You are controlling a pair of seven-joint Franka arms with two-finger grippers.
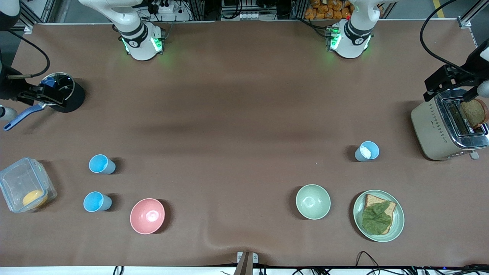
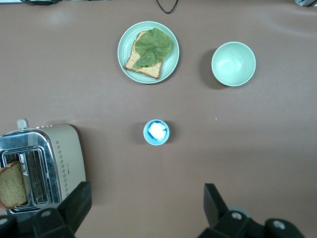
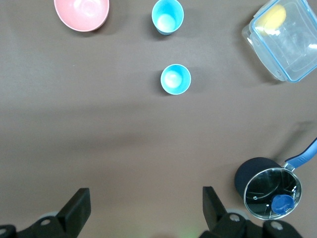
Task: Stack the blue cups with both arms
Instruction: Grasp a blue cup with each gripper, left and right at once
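Three blue cups stand upright on the tabletop (image 1: 237,114), none held. Two sky blue cups sit toward the right arm's end: one (image 1: 101,164) farther from the front camera, the other (image 1: 96,201) nearer to it, well apart from each other. In the right wrist view both lie ahead of the right tool (image 3: 143,206), whose fingers are spread wide and empty; the cup (image 3: 175,79) closer to that tool is in line with the gap between its fingers, and the second cup (image 3: 167,16) stands farther out, beside the pink bowl (image 3: 81,14).

The third cup (image 1: 367,151), paler, stands toward the left arm's end. In the left wrist view it (image 2: 156,132) lies ahead of the left tool (image 2: 146,203), roughly centred on the gap between the fingers. That tool is likewise spread wide and empty, hanging above bare tabletop.

Around the pale cup: a pale green bowl (image 1: 313,201) and a green plate (image 1: 397,225) carrying bread with a leaf lie nearer the front camera; a toaster (image 1: 431,130) with a bread slice standing in its slot sits toward the table's end.

Around the sky blue pair: the pink bowl (image 1: 147,215), a clear lidded container (image 1: 23,183) with a yellow item inside, and a black saucepan (image 1: 67,95) with a glass lid and a blue handle.
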